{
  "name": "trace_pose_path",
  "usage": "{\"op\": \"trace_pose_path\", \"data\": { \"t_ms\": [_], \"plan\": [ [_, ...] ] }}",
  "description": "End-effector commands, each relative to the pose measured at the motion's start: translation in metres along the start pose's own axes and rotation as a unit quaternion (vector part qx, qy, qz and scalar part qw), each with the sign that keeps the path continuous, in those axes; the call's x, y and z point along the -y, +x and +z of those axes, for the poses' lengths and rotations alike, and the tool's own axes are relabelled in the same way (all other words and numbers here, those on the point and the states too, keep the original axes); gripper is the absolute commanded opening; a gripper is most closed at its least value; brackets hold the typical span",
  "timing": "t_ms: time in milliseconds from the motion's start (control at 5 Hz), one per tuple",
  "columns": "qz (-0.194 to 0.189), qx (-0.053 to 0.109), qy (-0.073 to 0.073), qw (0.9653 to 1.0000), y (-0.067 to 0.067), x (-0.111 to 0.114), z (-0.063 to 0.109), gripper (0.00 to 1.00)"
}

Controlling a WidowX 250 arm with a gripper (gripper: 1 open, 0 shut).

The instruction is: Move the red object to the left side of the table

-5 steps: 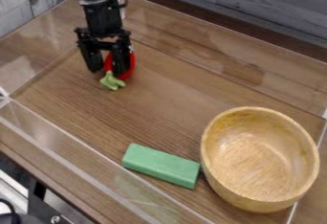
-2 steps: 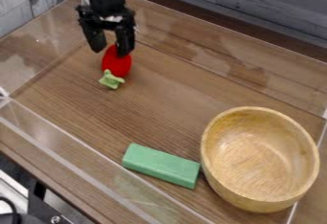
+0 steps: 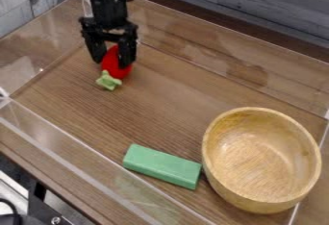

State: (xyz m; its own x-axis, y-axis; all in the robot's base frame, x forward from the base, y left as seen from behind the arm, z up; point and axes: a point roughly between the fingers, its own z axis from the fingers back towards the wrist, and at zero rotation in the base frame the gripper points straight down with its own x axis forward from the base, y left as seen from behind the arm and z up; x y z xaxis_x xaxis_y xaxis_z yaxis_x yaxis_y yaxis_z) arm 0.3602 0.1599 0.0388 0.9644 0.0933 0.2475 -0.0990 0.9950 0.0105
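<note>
Red object (image 3: 114, 71) bears no readable writing, lying on the table (image 3: 193, 94) under the open tool (image 3: 111, 62).

end effector (image 3: 111, 54): rose clear, now lowered again, jaws wide astride red fruit (image 3: 115, 68) | fruit: nudged slightly left

You see a matt black gripper (image 3: 111, 53) over the glossy red object (image 3: 117, 66) — beneath it, a wood-grain table (image 3: 193, 85); a smooth wooden bowl (image 3: 263, 159) sits well off.
</note>
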Motion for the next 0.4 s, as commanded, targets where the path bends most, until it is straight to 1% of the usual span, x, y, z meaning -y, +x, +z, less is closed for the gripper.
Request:
{"op": "trace_pose_path", "data": {
  "t_ms": [0, 200],
  "plan": [
    [-0.006, 0.02, 0.012, 0.9997, 0.0102, -0.0007, 0.0095, 1.0],
    [-0.004, 0.015, 0.014, 0.9998, 0.0079, -0.0005, 0.0081, 1.0]
  ]
}}
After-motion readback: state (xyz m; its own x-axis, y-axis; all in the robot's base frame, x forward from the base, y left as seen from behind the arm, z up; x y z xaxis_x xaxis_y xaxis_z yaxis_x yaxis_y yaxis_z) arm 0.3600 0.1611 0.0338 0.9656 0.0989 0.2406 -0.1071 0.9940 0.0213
